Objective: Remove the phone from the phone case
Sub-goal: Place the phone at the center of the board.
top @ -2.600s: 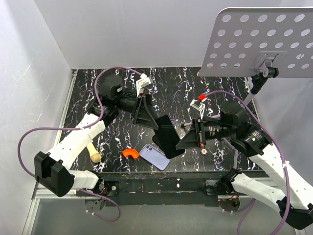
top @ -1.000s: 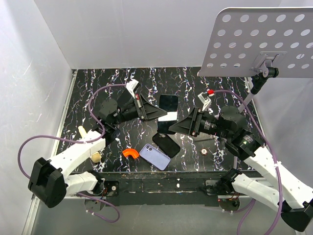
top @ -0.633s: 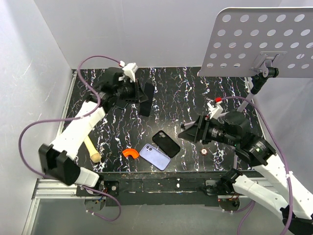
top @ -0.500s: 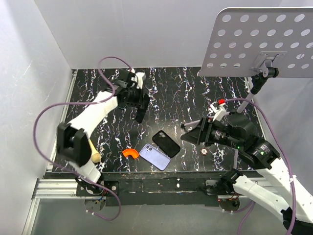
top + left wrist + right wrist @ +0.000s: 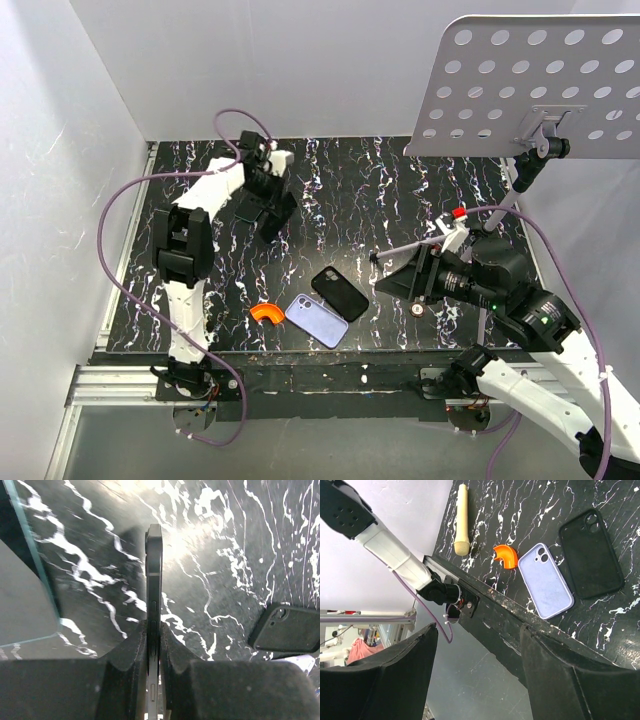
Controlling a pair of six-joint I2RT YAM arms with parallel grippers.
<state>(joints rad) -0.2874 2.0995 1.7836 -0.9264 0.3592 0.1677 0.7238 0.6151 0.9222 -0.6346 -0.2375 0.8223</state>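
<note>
Marbled table (image 5: 380, 190). The right gripper (image 5: 477, 630) stands open and empty over the near right edge. The left gripper (image 5: 153, 630) is clamped on the phone (image 5: 153, 580), held edge-on toward the far left corner. The black phone case (image 5: 340, 293) lies flat at mid near edge, well apart from it.

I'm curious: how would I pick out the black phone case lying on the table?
Start at the marbled table, at its near edge, about the middle. Two flat slabs lie side by side there; the black case is the dark one farther from the edge, its lavender neighbour nearer.
</note>
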